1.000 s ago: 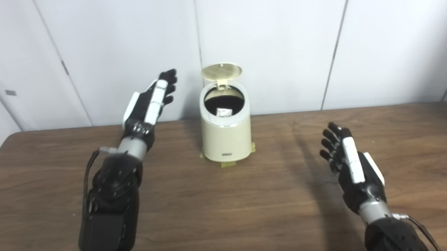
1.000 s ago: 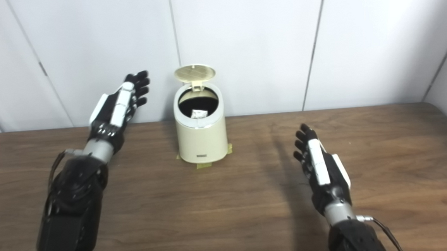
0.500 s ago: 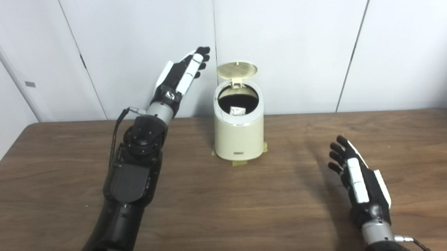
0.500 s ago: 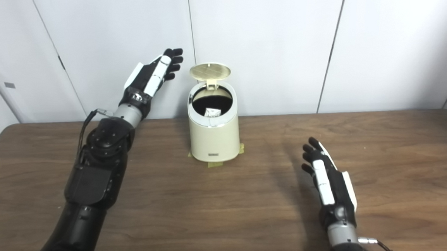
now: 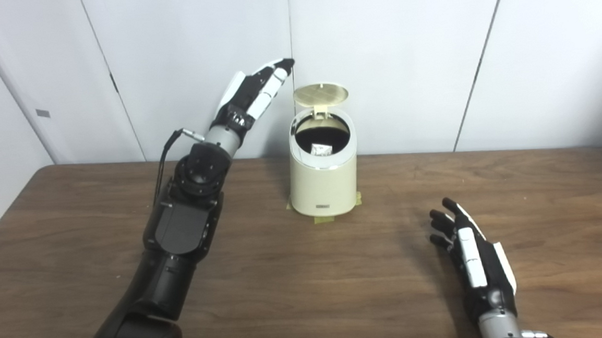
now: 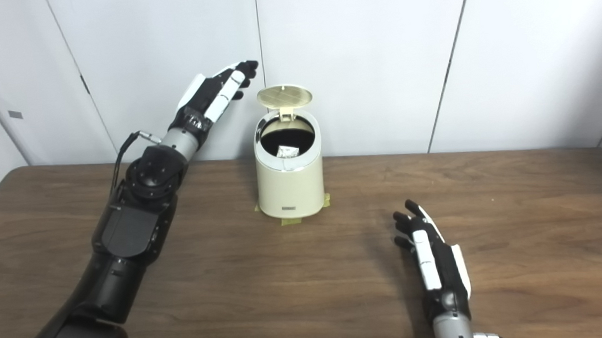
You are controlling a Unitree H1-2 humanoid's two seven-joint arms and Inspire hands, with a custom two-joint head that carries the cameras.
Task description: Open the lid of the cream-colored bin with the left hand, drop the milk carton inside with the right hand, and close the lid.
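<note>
A dark brown wood-grain table (image 5: 288, 295) with a matte, streaked surface fills the lower part of both views, set against a plain white panelled wall (image 5: 403, 53) with thin dark seams. At the table's 12 o'clock, close to the wall, stands the smooth cream-colored plastic bin (image 5: 324, 180), a rounded upright cylinder with a pale grey rim, small tabs of yellowish tape (image 5: 323, 220) showing at its foot. Its round ribbed lid (image 5: 321, 93) is hinged up at the back, leaving the dark mouth exposed. Inside, a small white crumpled milk carton (image 5: 322, 148) lies near the front of the opening.

The left hand (image 5: 256, 90), black with glossy white plates, is raised at about 10 o'clock from the bin, fingers straight and held close together, empty, its tips near the lid's left edge but apart from it. The right hand (image 5: 471, 252) hovers low over the table at 4 o'clock from the bin, well apart, fingers spread and extended, holding nothing.
</note>
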